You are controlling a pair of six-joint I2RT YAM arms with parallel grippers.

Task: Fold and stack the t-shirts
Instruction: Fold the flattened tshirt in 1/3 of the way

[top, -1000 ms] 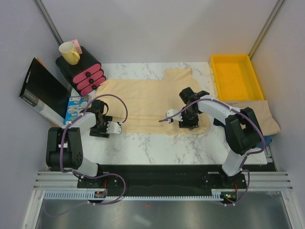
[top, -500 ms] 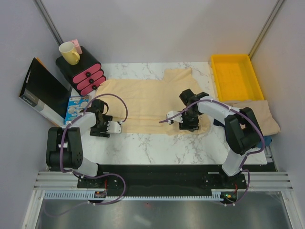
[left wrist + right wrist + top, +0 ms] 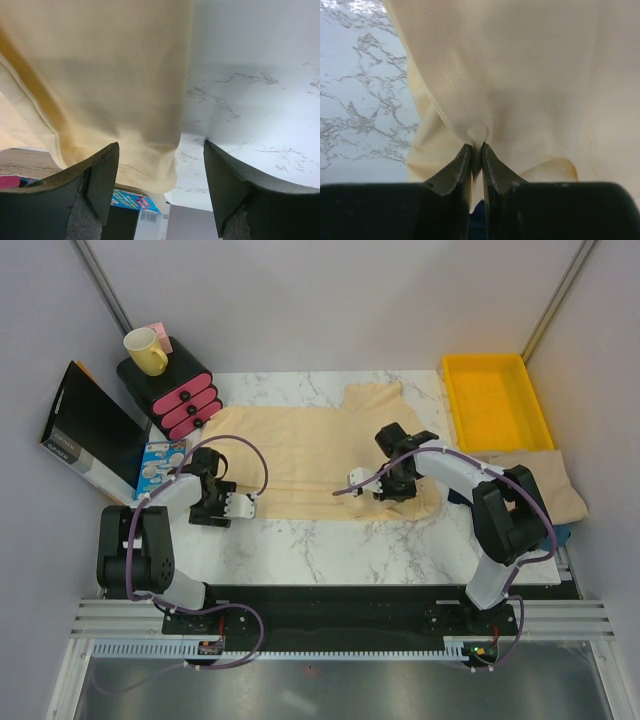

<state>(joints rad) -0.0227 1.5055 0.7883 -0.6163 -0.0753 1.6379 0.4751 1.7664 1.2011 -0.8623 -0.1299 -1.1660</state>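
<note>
I'm on the first fold. The t-shirt (image 3: 300, 445) lies spread flat across the middle of the table (image 3: 330, 545), with one sleeve reaching toward 12 o'clock. A second t-shirt (image 3: 545, 485) lies bunched at 3 o'clock, just on the near side of the yellow tray (image 3: 495, 400), which sits at 2 o'clock.

The right gripper (image 3: 476, 146) is at the spread shirt's 4 o'clock corner. Its jaws are nipped almost together on a small pucker of cloth, and the fabric gathers into a ridge running away from the tips. I read that as a real grip on the hem area, though I can't tell how many layers are in the pinch.

The left gripper (image 3: 237, 506) is at the 8 o'clock corner. Its jaws stand wide apart with nothing between them. In its wrist view the shirt's hem and corner lie between the two fingers, with bare marble to the right.

Next, I judge the left jaws need to drop onto that corner and close. Then both arms can lift together and carry the near edge toward 12 o'clock. Lifting one side alone would likely drag the cloth askew.
</note>
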